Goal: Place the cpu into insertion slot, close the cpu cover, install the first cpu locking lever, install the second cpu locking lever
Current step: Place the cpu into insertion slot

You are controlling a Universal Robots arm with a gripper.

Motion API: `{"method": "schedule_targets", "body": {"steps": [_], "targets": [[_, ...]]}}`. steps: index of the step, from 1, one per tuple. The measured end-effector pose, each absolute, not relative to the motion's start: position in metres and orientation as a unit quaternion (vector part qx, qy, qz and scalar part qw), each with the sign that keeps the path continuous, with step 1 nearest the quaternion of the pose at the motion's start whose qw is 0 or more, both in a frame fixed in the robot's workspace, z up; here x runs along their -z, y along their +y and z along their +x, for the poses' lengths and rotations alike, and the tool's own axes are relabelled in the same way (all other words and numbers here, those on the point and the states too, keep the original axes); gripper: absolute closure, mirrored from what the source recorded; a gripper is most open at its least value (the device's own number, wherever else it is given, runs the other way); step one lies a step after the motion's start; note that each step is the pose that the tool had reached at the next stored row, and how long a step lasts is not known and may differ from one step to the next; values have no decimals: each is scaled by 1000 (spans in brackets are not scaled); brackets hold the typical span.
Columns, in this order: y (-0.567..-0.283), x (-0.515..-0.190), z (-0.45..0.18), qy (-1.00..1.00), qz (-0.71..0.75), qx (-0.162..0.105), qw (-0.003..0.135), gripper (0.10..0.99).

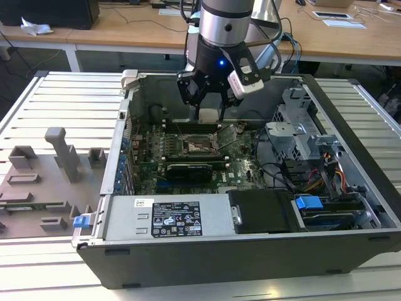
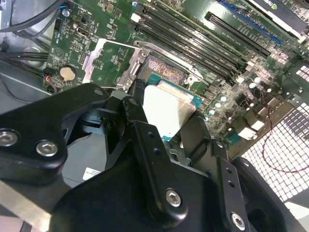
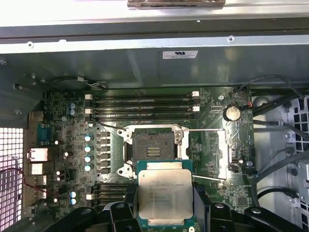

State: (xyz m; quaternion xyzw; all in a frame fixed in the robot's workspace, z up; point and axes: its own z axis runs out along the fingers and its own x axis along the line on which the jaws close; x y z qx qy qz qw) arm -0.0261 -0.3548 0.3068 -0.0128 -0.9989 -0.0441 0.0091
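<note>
The pincer (image 3: 165,207) is clenched on the cpu (image 3: 165,191), gripping 2 opposite edges. Just beyond its tips sits the bare insertion slot (image 3: 153,147) (the cpu cover (image 2: 91,60) swung open beside it).

The open computer case (image 1: 207,251) sits on a ribbed aluminium table (image 1: 69,100). Behind it run pale wooden desks (image 1: 125,28) strewn with papers (image 1: 343,23). Grey plastic fixtures (image 1: 62,150) stand just beside it, on the exterior view's left.

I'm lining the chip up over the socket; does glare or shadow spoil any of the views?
Second wrist view: glare turns the top of the cpu white. First wrist view: the cpu is evenly lit, the insertion slot dark at the centre, its contacts visible. Exterior view: the slot lies in shade inside the case.
</note>
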Motion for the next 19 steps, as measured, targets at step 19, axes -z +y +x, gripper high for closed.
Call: {"method": "schedule_targets", "body": {"steps": [19], "targets": [[-355, -295, -26, -999, -13, 44, 9, 545]]}}
